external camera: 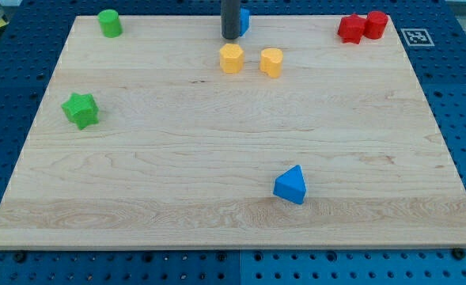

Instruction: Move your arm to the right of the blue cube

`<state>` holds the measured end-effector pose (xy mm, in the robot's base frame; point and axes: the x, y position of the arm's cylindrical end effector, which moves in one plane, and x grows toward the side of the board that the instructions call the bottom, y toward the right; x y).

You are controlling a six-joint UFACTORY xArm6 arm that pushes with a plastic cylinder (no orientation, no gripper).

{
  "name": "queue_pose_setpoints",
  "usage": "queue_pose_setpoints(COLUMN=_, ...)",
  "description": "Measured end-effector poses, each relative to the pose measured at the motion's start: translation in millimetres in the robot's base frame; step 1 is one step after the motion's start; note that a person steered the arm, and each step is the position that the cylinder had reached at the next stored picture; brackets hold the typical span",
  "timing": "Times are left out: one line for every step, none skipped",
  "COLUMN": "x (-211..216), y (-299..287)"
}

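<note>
Camera view: my tip (231, 36) sits at the bench's (217, 158) top edge, touching and largely hiding the blue cube (244, 20); there is no tool.

My tip (231, 37) stands at the wooden board's (217, 158) top edge, hiding most of the blue cube (245, 20) behind it; the yellow hexagonal block (231, 58) lies just below, the yellow heart-shaped block beside it rightward.

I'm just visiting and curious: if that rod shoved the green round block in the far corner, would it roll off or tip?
The green cylinder stands upright on its flat end, so it would probably slide, not roll. It looks squat, so tipping seems unlikely. The wooden board looks smooth, so it may glide easily.
</note>
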<state>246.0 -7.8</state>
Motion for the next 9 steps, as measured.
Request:
queue_pose_setpoints(x=32, y=3)
queue_pose_setpoints(x=36, y=5)
queue_pose_setpoints(x=36, y=6)
queue_pose_setpoints(x=36, y=13)
queue_pose_setpoints(x=36, y=27)
queue_pose_setpoints(x=36, y=41)
queue_pose_setpoints(x=36, y=54)
queue_pose_setpoints(x=33, y=67)
queue_pose_setpoints(x=30, y=86)
